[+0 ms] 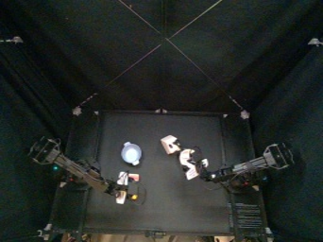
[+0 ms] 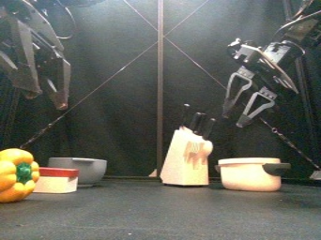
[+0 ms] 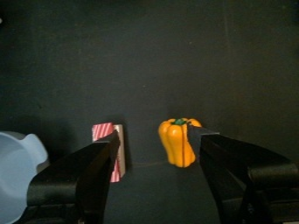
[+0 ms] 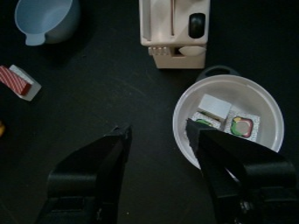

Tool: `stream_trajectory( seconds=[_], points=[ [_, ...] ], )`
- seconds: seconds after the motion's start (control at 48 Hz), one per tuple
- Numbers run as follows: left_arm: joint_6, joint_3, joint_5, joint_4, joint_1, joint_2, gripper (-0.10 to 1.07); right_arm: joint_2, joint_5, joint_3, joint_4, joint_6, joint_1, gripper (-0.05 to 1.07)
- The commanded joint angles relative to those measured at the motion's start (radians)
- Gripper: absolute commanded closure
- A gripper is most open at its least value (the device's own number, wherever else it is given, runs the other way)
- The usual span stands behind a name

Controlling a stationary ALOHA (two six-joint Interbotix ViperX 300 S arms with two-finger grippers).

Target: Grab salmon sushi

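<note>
- Salmon sushi, a small red-and-white striped block [image 1: 123,178], lies in the top view at the table's front left, just beside the left gripper [image 1: 116,192].
- Front view: it sits between a yellow bell pepper [image 2: 15,174] and a grey bowl [image 2: 81,169]; the right gripper [image 2: 247,97] hangs high, jaws apart.
- Left wrist view: jaws apart above sushi and pepper; it looks a light, rigid toy, best pinched across its flat long sides.
- Right wrist view: the sushi lies well apart from a white lidless pot [image 4: 271,105].

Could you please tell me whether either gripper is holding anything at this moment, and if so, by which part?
Nothing is held. The left gripper and the right gripper both hang open above the table, with empty space between their fingers.
</note>
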Motion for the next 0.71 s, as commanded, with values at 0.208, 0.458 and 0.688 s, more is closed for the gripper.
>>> stream_trajectory(
  seconds=[0.208,0.458,0.688],
  points=[
    [0.012,0.117,-0.189,0.026,0.192,-0.063,0.03,-0.012,0.0,-0.018,-0.005,-0.002,0.0,0.15],
    [0.058,0.195,-0.282,0.049,0.238,-0.06,0.03,-0.012,0.0,-0.012,-0.003,-0.002,0.0,0.15],
    [0.075,0.222,-0.295,0.044,0.245,-0.04,0.03,-0.012,0.0,-0.011,-0.002,-0.002,-0.005,0.15]
  ],
)
